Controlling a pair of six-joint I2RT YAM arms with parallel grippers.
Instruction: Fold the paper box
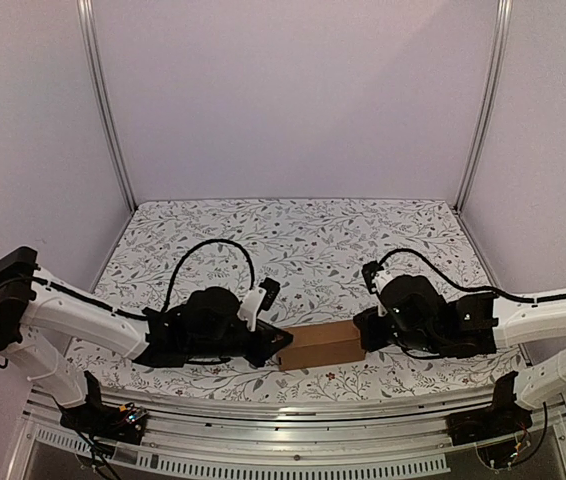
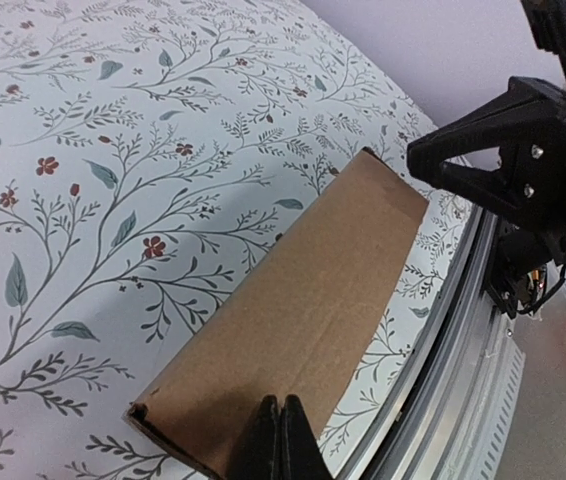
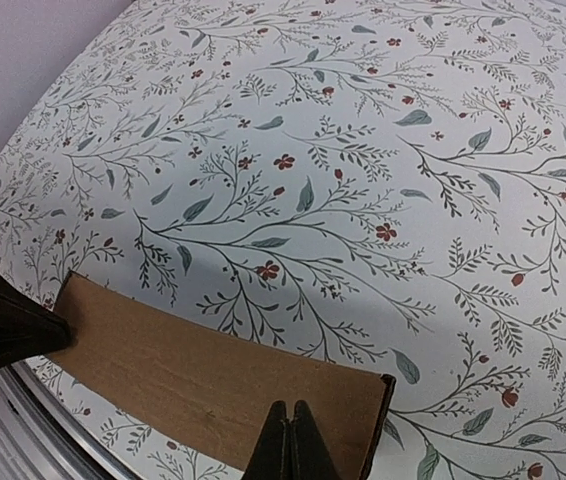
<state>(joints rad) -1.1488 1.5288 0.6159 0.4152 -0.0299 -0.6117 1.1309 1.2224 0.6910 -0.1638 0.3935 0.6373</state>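
The left pincer [image 1: 283, 342], its fingers pressed together with nothing between them, meets the left end of the paper box [image 1: 321, 345]. The box lies flat near the front edge of the flower-patterned surface [image 1: 303, 240], between the two arms. It already reads as a narrow rectangular carton, its long panels folded up and its top face flat. By that look most of the folding is done, and what appears to remain is the two ends. Both wrist views show a dark edge there that may be an untucked flap, though this cannot be told for sure. At the box's right end the right pincer [image 1: 363, 328], likewise closed on nothing, touches or all but touches the cardboard.
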